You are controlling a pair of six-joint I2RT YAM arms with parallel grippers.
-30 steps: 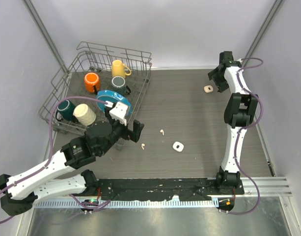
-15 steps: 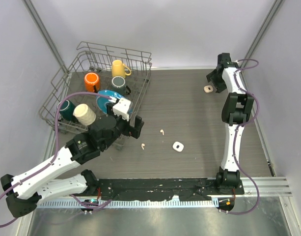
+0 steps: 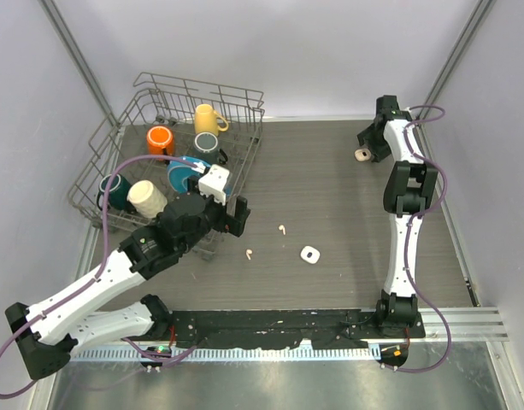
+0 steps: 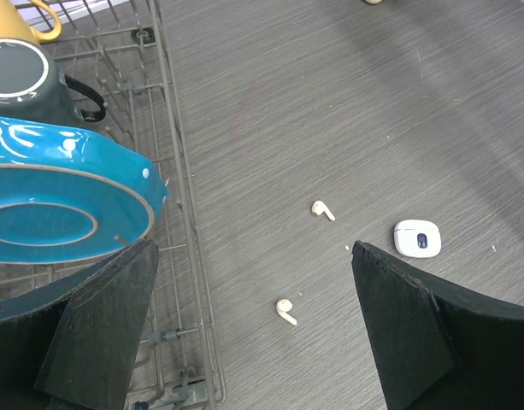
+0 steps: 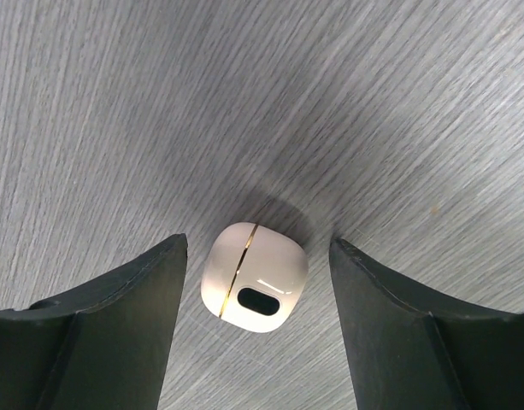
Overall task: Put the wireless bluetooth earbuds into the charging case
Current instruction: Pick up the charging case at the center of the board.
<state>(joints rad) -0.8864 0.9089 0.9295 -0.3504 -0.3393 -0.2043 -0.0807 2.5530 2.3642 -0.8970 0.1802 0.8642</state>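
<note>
Two white earbuds lie on the dark table, one [image 3: 282, 229] right of the other [image 3: 249, 253]; the left wrist view shows both [image 4: 322, 209] [image 4: 285, 311]. A white charging case with a blue mark [image 3: 309, 254] [image 4: 416, 237] lies closed to their right. A cream case with a gold seam [image 3: 362, 155] [image 5: 255, 276] lies at the back right. My left gripper [image 3: 238, 219] [image 4: 266, 342] is open and empty, above the right edge of the dish rack. My right gripper [image 3: 370, 145] [image 5: 258, 245] is open, its fingers either side of the cream case, apart from it.
A wire dish rack [image 3: 197, 85] [image 4: 172, 171] stands at the back left, close to my left gripper. It holds a blue plate [image 4: 65, 213] and yellow [image 3: 208, 117], orange [image 3: 160, 141], dark [image 3: 209, 143], teal [image 3: 116, 190] and cream [image 3: 147, 198] mugs.
My left arm has moved only slightly. My right gripper has lowered a little over the cream case. Earbuds and cases have not moved.
</note>
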